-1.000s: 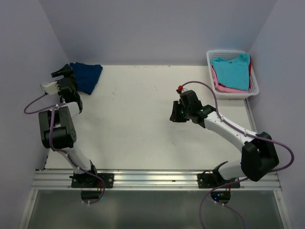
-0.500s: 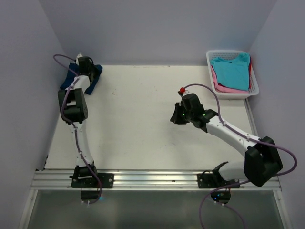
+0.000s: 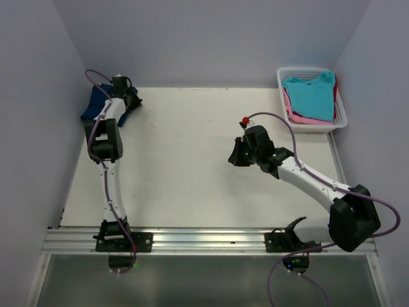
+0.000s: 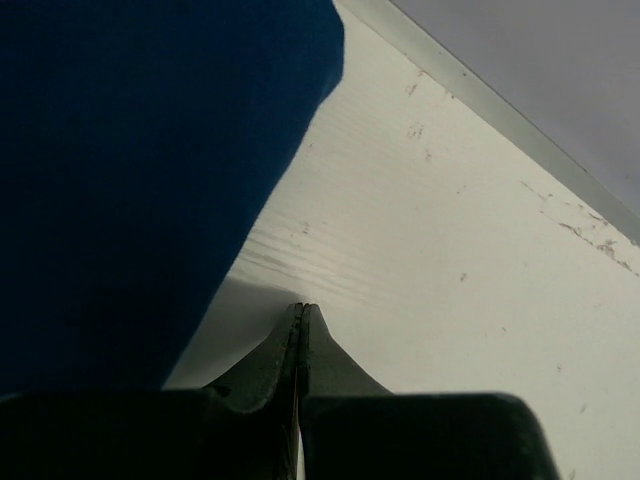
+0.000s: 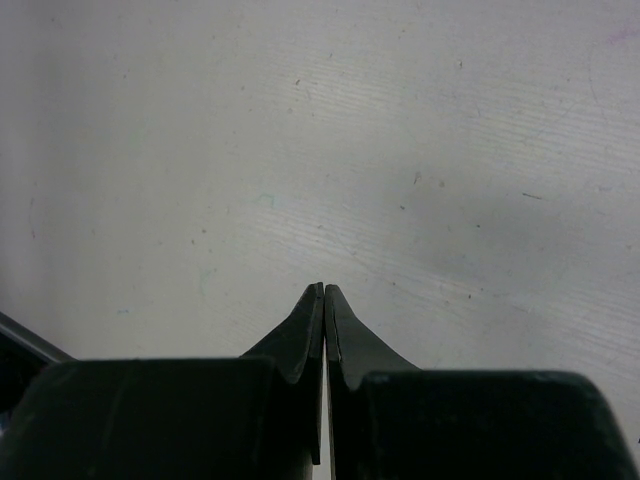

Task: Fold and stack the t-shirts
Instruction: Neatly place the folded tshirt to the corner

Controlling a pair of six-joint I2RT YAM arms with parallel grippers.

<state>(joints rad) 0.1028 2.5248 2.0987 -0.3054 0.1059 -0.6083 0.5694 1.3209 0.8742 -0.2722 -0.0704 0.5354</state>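
A navy blue t-shirt [image 3: 93,106] lies bunched in the far left corner of the table; in the left wrist view the navy blue t-shirt [image 4: 130,180] fills the left side. My left gripper [image 3: 133,101] [image 4: 301,309] is shut and empty, over bare table just right of the shirt's edge. A light turquoise t-shirt [image 3: 310,94] tops a pile in the white basket [image 3: 340,120] at the far right, with a pink t-shirt [image 3: 296,117] under it and a red one [image 3: 335,88] at its side. My right gripper [image 3: 234,158] [image 5: 324,290] is shut on nothing, low over the table's middle.
The white table [image 3: 185,160] is boxed in by pale walls on the left, back and right. The left arm stretches along the left side up to the far corner. A purple cable loops above the right arm [image 3: 307,179].
The left arm has swung down from the left wall into the far corner beside the navy shirt, and its jaws have shut. The right jaws have also shut; that arm barely moved.
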